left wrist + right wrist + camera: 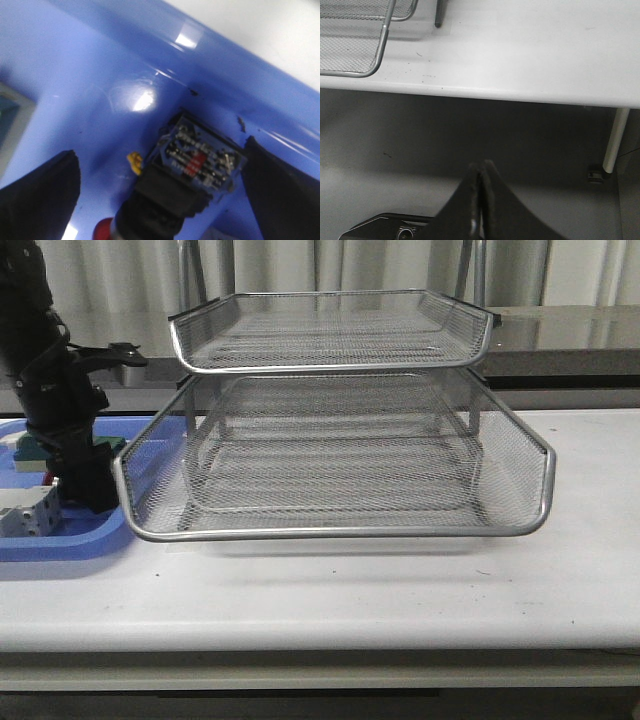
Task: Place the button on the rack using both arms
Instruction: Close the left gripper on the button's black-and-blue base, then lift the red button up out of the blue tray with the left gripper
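Observation:
The button lies on the floor of the blue tray, its black rear end towards the tray wall and its red head at the frame's edge. My left gripper is open, its black fingers wide on either side of the button and not touching it. In the front view the left arm reaches down into the tray, hiding the button. The silver mesh rack stands mid-table. My right gripper is shut and empty, held higher than the table edge beyond the rack's corner.
A white terminal block and a green block lie in the blue tray beside the left arm. A small yellow piece lies by the button. A table leg stands near the right gripper.

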{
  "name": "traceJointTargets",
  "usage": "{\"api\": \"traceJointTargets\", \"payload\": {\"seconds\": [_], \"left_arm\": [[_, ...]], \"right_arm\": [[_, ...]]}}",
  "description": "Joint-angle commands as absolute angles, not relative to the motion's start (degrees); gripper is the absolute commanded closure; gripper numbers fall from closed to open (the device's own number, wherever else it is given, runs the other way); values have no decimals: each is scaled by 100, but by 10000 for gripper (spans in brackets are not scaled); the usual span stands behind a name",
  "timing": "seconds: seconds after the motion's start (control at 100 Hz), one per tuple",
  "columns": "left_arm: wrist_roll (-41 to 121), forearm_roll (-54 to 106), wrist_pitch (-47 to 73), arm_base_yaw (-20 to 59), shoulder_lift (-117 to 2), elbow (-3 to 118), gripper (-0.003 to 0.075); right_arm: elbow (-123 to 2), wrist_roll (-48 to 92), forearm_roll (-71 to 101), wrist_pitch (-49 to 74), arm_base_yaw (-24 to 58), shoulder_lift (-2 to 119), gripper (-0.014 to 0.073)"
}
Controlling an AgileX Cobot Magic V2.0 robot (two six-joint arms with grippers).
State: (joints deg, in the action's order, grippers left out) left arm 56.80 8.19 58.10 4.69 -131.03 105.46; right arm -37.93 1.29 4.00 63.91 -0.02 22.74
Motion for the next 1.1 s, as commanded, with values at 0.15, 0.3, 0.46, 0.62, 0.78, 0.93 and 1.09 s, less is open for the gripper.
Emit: {"api": "traceJointTargets", "payload": {"seconds": [0.15, 0.3, 0.46, 0.62, 0.78, 0.93, 1.09], "left_arm": [[5696, 932, 5688, 506, -12822, 10722, 101], [5696, 932, 5638, 506, -12822, 10722, 185], [5696, 932, 5466, 506, -12801, 10731, 437], [5696, 932, 5507, 506, -12787, 10920, 617], [5696, 932, 5992, 506, -12787, 11321, 659], [5659, 932, 6701, 506, -12787, 11872, 659], [5329, 852, 7343, 506, -12743, 12385, 659]], "right_arm": [[-3986, 143, 390, 6083, -30, 2324, 664], [-3986, 143, 390, 6083, -30, 2324, 664], [-3986, 143, 390, 6083, -30, 2324, 664], [-3986, 143, 390, 6083, -30, 2324, 664], [-3986, 143, 390, 6083, -30, 2324, 664], [-3986, 143, 390, 6083, -30, 2324, 664], [-3986, 143, 390, 6083, -30, 2324, 664]]}}
